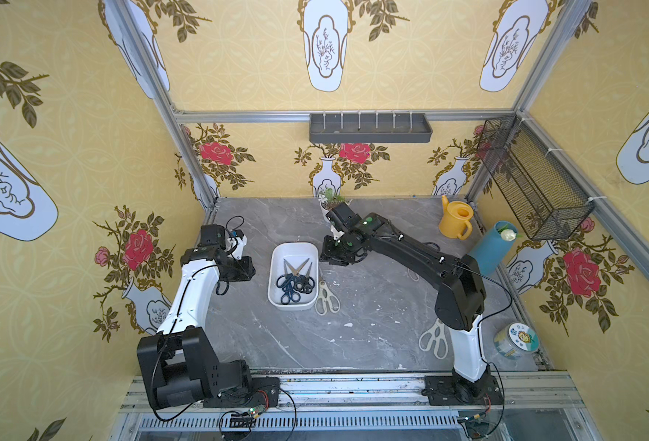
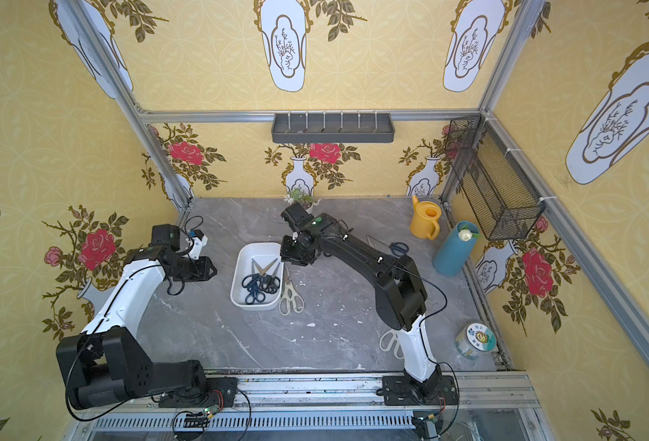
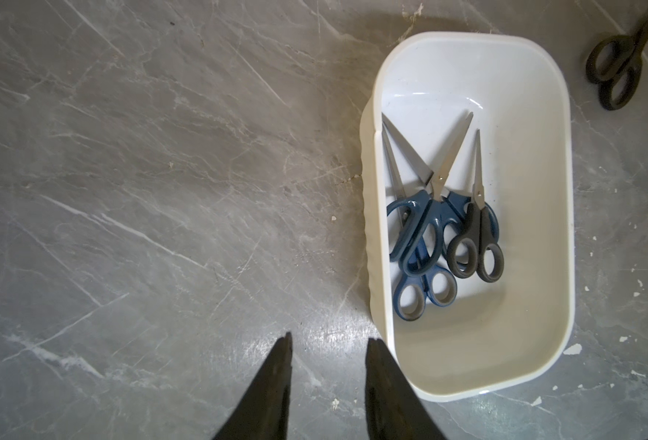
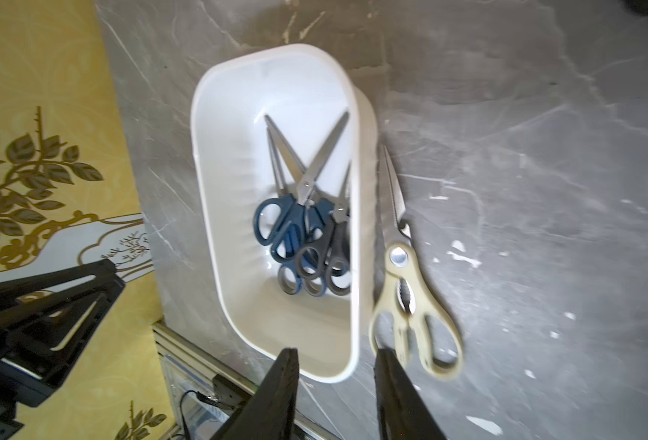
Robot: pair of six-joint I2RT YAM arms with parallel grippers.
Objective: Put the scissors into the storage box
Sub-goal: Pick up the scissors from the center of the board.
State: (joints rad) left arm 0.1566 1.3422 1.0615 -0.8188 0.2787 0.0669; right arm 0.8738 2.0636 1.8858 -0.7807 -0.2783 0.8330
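The white storage box (image 1: 296, 252) (image 2: 260, 252) (image 3: 524, 190) (image 4: 238, 152) stands mid-table. Inside it lie navy and black-handled scissors (image 1: 294, 284) (image 2: 260, 284) (image 3: 429, 228) (image 4: 303, 236), crossed over each other. Cream shears (image 1: 326, 298) (image 2: 290, 298) (image 4: 410, 289) lie on the table against its right wall. Another cream pair (image 1: 434, 338) (image 2: 389, 341) lies by the right arm's base, and a navy pair (image 2: 397, 247) behind that arm. My right gripper (image 1: 332, 259) (image 2: 294, 257) (image 4: 336, 352) hangs open and empty over the box's far right corner. Left of the box, my left gripper (image 1: 243, 269) (image 2: 202, 269) (image 3: 330, 341) is open and empty.
A yellow watering can (image 1: 456, 221), a blue vase (image 1: 493, 248) and a lidded jar (image 1: 514, 340) stand along the right edge. A small plant (image 1: 330, 200) is at the back. A grey slotted tray (image 1: 368, 128) and mesh basket (image 1: 533, 179) hang on the walls.
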